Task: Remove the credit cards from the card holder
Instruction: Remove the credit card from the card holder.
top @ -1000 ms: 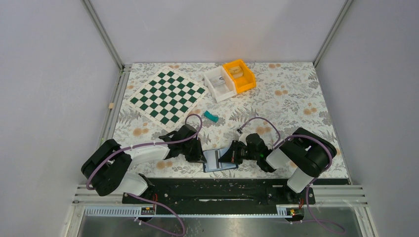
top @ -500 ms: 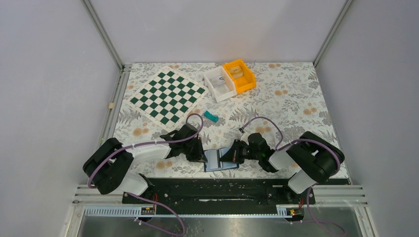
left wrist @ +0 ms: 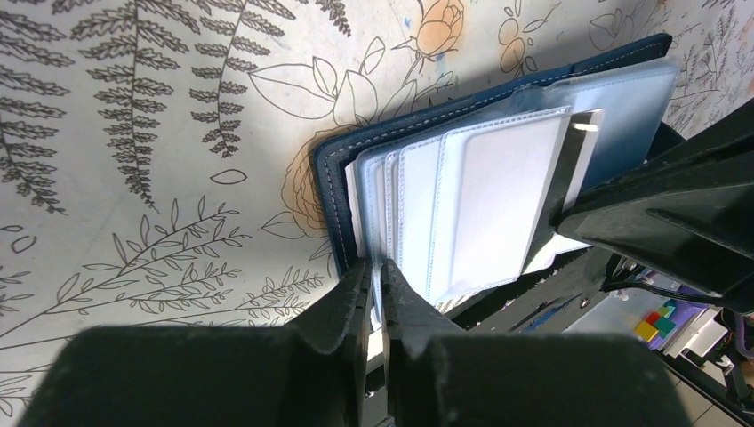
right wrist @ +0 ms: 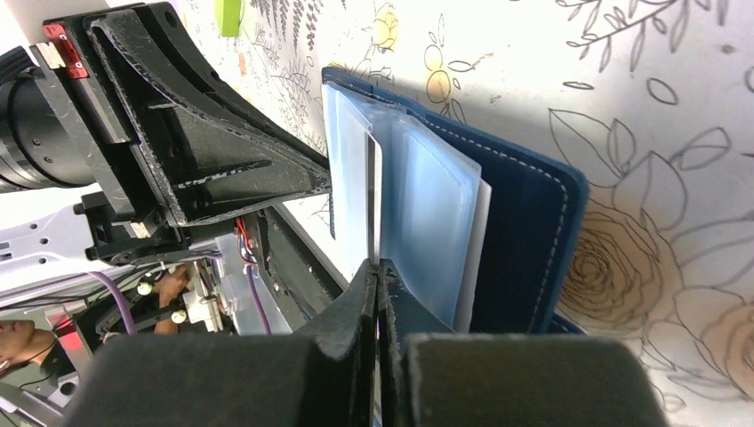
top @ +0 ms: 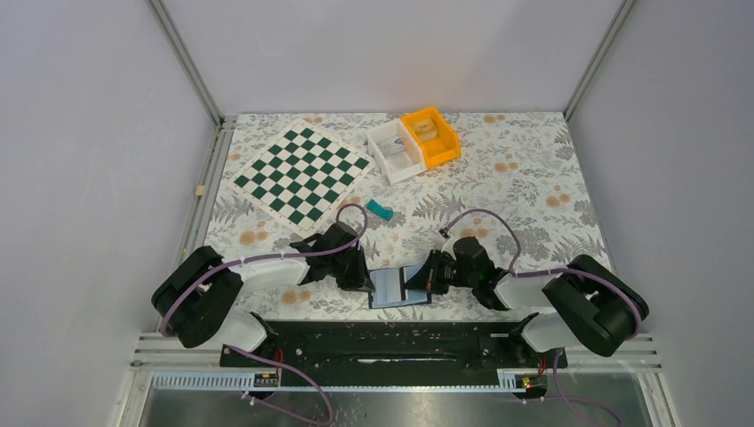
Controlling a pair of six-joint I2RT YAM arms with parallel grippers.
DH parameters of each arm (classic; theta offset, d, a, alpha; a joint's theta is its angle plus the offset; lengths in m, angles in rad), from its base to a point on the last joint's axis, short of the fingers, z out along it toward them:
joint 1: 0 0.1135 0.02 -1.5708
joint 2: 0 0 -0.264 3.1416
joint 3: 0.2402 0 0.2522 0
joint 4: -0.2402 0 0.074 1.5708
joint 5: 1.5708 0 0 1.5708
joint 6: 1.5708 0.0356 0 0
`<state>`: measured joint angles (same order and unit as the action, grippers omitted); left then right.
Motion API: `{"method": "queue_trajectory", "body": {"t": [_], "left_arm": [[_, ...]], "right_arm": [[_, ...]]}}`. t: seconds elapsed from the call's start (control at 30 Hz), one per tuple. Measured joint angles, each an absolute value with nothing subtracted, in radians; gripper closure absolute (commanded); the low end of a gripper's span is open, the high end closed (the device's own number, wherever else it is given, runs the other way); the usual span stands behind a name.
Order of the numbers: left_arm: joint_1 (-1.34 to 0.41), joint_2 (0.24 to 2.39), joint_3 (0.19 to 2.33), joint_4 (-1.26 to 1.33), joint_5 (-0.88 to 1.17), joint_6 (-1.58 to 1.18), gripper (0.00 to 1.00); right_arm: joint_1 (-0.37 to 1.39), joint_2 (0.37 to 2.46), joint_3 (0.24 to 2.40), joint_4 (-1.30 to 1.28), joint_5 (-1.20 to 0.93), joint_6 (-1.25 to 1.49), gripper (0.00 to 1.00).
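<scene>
Right pincer [right wrist: 378, 271] shifted rightward, credit card [right wrist: 373, 191] sliding from card holder [right wrist: 533, 231].

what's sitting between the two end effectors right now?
Only the open navy wallet, a pale card poking out toward the right end effector; the left end effector pinches its other edge. Top view shows it.

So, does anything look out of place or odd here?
One card sticks partway out of the open wallet, pinched in the right gripper. A small teal block lies loose near the chessboard. Nothing looks damaged.
</scene>
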<state>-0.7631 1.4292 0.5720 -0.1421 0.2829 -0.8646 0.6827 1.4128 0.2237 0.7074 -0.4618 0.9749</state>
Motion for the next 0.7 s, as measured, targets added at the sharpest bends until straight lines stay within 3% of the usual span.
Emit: {"method": "queue_trajectory", "body": {"t": [0.53,0.7], "left_arm": [[-0.766,1.427,0.576,-0.149,0.278,-0.865,0.89],[-0.766,1.406,0.581,-0.186,0.268,-0.857,0.78]], "right_arm": [[0.645,1.126,0.245,0.315,-0.397,0.893,1.00],[0.635,1.028,0.274,0.202,-0.374,0.871,1.00]]}}
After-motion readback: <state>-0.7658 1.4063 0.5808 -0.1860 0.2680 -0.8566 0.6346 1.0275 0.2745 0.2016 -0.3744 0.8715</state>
